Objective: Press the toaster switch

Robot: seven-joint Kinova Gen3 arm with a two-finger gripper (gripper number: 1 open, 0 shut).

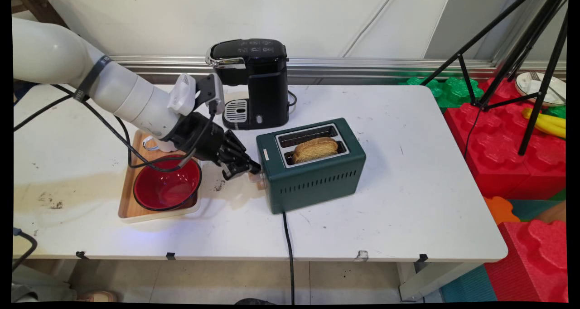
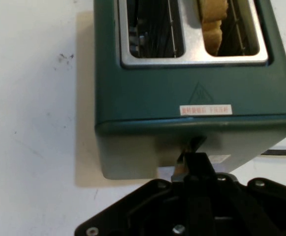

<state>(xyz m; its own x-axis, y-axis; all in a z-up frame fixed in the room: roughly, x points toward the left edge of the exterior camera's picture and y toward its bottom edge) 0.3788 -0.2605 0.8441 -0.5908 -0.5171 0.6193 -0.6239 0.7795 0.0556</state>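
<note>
— Main view first: what do we have to the left of the pincer [image 1: 253,167]?

— We see a wooden tray [image 1: 129,200] on the white table [image 1: 408,200], just behind the pincer's wrist, with a red bowl [image 1: 166,189] sitting on it. A white cup [image 1: 152,142] peeks out on the tray's far end, mostly hidden by the arm.

— And the pincer itself?

— We find it low over the table, its tip pressed up to the left end of the green toaster [image 1: 312,173], where a small pale lever [image 1: 259,181] sticks out. From the hand view we see the fingers [image 2: 198,169] brought together into one narrow tip, clenched, touching the toaster's end face at the lever slot. We cannot tell whether anything is pinched between them.

— Beyond the pincer?

— We see a black coffee machine [image 1: 258,82] up and behind it, near the wall. Straight ahead of the tip, the toaster holds a slice of toast [image 1: 316,148] in its nearer slot; the farther slot looks empty. A black cord [image 1: 288,254] runs from the toaster off the table's near edge.
</note>
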